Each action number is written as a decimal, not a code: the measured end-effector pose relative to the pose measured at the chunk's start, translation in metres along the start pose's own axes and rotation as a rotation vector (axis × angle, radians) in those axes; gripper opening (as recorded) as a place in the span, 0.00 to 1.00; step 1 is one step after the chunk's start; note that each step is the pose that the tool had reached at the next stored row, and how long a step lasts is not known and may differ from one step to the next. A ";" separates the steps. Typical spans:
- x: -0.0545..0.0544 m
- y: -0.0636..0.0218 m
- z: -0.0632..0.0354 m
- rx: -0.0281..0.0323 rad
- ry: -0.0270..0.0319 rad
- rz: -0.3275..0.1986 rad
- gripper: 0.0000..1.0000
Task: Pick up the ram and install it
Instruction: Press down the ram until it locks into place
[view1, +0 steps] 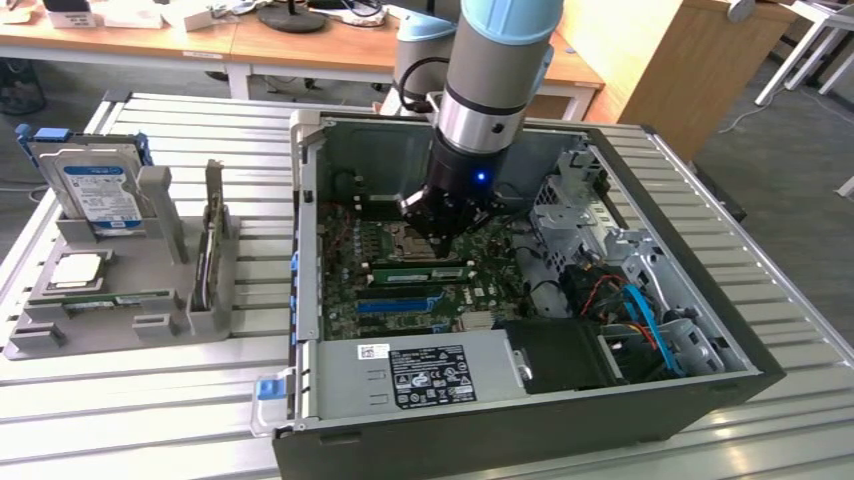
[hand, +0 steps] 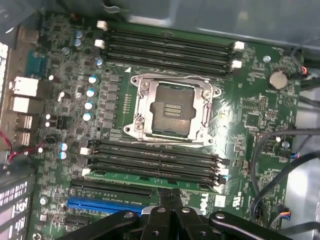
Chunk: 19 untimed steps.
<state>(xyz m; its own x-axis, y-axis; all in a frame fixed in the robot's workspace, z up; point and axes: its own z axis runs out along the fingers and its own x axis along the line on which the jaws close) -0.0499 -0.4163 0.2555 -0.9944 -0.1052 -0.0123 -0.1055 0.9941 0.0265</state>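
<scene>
Gripper: fingers pressed together, holding nothing, tips bearing on the ram's top edge.
Ram: lying in the slot at 6 o'clock of the CPU socket.
Risk: off-centre pressure could seat one end only, straining the slot latches.

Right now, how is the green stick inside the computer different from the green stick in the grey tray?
The ram sits in a motherboard slot inside the computer case; the other green stick rests in the grey tray outside. The shut gripper is right at the ram, far from the other green stick. Both are long, thin and green.
</scene>
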 end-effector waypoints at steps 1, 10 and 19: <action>0.000 0.0000 0.0000 0.0001 -0.0001 0.002 0.11; 0.000 0.0000 0.0000 -0.0004 0.0051 0.006 0.11; -0.002 -0.0002 -0.0001 -0.0026 0.0273 0.030 0.11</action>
<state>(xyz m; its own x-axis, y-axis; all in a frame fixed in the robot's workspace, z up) -0.0480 -0.4163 0.2555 -0.9969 -0.0766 0.0158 -0.0761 0.9967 0.0291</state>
